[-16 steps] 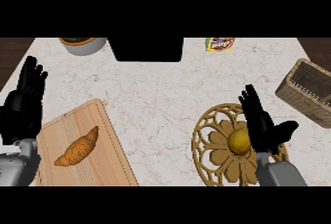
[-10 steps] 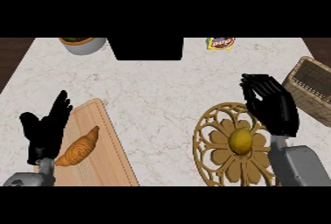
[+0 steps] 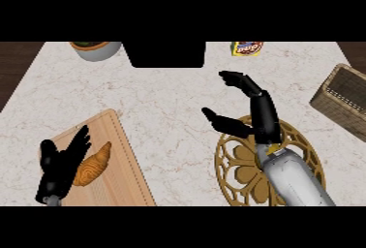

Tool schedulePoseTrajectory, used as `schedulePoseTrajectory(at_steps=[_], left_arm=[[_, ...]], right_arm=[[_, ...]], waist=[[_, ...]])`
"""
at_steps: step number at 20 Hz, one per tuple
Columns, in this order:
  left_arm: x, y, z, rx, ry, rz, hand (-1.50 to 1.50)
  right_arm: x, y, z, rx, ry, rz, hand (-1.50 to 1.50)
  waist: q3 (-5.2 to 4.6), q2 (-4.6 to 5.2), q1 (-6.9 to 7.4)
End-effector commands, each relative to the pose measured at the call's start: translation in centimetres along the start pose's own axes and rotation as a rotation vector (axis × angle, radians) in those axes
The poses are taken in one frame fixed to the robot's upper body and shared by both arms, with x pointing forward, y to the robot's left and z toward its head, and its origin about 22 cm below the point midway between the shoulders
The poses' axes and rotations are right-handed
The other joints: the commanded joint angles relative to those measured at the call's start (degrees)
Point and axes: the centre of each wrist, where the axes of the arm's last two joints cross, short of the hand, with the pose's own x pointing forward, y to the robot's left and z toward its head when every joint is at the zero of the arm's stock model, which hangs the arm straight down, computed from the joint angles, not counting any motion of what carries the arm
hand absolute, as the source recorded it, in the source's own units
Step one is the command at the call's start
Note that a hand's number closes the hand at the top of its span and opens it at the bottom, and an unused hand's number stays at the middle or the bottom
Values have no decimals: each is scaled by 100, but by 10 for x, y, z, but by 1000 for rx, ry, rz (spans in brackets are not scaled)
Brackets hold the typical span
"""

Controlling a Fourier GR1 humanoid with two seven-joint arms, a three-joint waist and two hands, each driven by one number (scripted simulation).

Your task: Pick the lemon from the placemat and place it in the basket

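Head view: right hand (image 3: pixel 251 109) open above placemat (image 3: pixel 234 169), basket (image 3: pixel 344 99) apart.

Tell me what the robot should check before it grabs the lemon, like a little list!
1. Lemon in sight: not ok. The right forearm lies across the placemat and hides it.
2. Right hand ready to grab: ok. Its fingers are spread and hold nothing.
3. Right hand above the lemon: cannot tell. It reaches past the placemat's far edge.
4. Basket reachable: ok. It sits at the counter's right edge with its opening showing.
5. Left hand out of the way: ok. It rests open on the cutting board beside the croissant.
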Motion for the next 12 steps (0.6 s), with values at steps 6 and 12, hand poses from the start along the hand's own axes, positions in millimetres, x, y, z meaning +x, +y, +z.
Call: schedulePoseTrajectory(at_steps=[6,12], left_arm=[[-28,13,13,32,139,4,0],[-36,16,20,37,152,18,0]], right_arm=[[18,-65,-35,-105,195,660,-150],[101,-97,-49,8,297,908,-150]], waist=[[-99,-132,-313],[-85,-180,-454]])
